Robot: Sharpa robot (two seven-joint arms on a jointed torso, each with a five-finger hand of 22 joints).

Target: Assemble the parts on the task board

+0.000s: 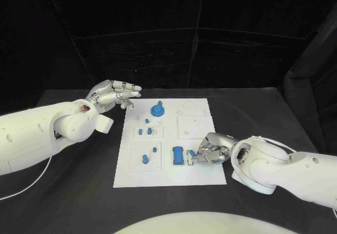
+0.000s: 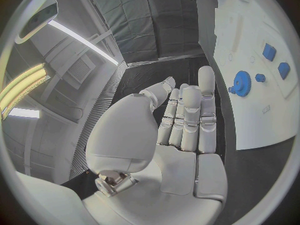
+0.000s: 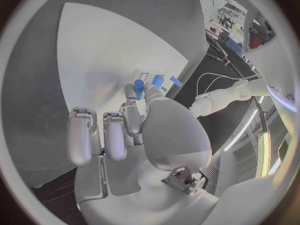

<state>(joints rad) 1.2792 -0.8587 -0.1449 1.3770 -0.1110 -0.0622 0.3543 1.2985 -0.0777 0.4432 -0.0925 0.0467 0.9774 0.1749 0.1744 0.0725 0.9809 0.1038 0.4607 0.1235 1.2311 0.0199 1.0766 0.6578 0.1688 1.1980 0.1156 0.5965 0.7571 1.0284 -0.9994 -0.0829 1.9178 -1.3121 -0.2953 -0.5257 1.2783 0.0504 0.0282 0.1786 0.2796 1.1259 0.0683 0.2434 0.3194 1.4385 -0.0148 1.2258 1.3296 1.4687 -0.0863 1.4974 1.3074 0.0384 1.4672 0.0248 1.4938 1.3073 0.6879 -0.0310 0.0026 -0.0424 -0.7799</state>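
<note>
The small blue part (image 1: 191, 154) sat near the right-hand middle of the task board (image 1: 211, 178), just right of the blue block (image 1: 179, 155), and the right hand (image 1: 211, 150) had its fingertips closed on it from the right. In the right wrist view the same blue part (image 3: 139, 88) showed pinched between thumb and a finger, w/ the other fingers (image 3: 82, 137) hanging loosely apart. Whether the part touched the board or was lifted slightly couldn't be told from these angles.

The blue block lay flat in a shallow recess approx. at the board's lower middle. To its left, a blue peg (image 1: 145, 158) stood in another recess w/ a smaller blue bit (image 1: 154, 149) just above it. Further up were 2 short blue pieces (image 1: 145, 130) side by side, a tiny one (image 1: 147, 120) beyond them, and the blue gear (image 1: 159, 110) near the board's far edge.

The left hand (image 1: 116, 94) hovered off the board's far-left corner, above the black table (image 1: 70, 195), holding nothing; fingers lightly curled in the head view. The left wrist view showed its fingers (image 2: 190, 117) extended and close together, palm empty, w/ the gear (image 2: 240, 81) on the board beyond them.
</note>
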